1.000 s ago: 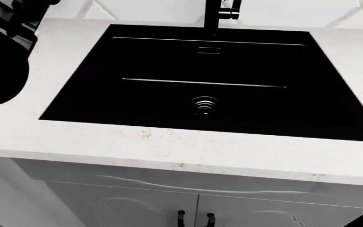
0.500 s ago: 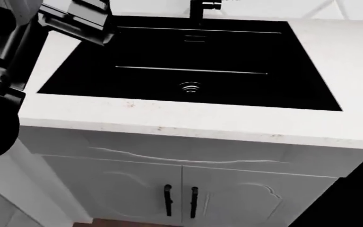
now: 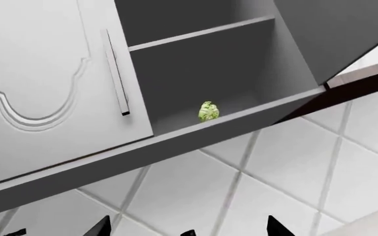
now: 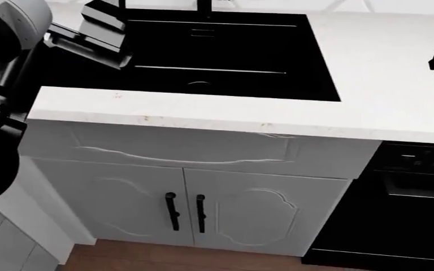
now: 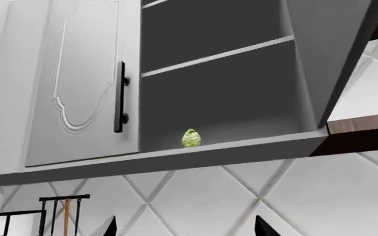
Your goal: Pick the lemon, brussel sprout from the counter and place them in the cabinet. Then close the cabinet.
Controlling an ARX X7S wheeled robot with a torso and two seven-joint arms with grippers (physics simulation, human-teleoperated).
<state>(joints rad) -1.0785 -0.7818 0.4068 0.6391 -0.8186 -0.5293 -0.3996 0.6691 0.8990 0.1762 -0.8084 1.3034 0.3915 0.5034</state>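
The brussel sprout (image 3: 207, 111) lies on the bottom shelf of the open wall cabinet (image 3: 196, 73), near its front edge; it also shows in the right wrist view (image 5: 191, 138). The lemon shows in no view. My left gripper (image 3: 187, 227) is open and empty, below the cabinet and facing it. My right gripper (image 5: 185, 227) is open and empty too, also below the cabinet. The white counter (image 4: 383, 84) with its black sink (image 4: 217, 51) shows in the head view, with neither the lemon nor the sprout on it.
The cabinet's left door (image 3: 38, 73) is shut, with a dark bar handle (image 3: 116, 73); the right door (image 5: 327, 54) stands open. White diamond tiles (image 3: 287, 167) cover the wall below. Base cabinet doors (image 4: 187, 212) and a black oven (image 4: 398, 197) sit under the counter.
The head view has tilted down and swung right: the base cabinet doors show more fully and the oven has come into view. My left arm has risen into the view's upper left.
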